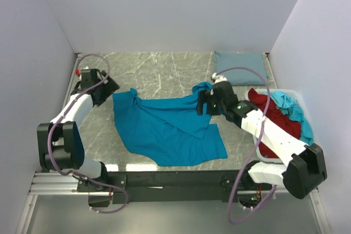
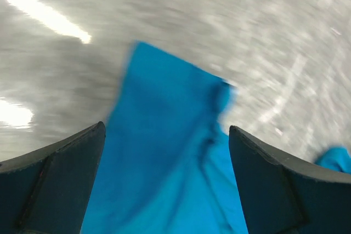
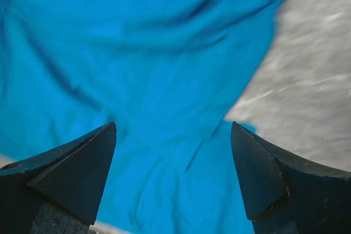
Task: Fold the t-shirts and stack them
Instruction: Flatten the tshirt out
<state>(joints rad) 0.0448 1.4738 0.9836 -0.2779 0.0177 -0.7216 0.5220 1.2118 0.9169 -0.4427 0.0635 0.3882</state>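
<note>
The bright blue t-shirt (image 1: 164, 127) lies rumpled in the middle of the grey tabletop (image 1: 164, 72). The left jaws are spread wide by its left corner. The right jaws are spread wide too, over its bunched right edge. They may be touching it, but the blurry view makes that hard to tell.

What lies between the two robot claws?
The teal-blue t-shirt, spread crumpled on the table from the left gripper to the right gripper; the top view shows it.
</note>
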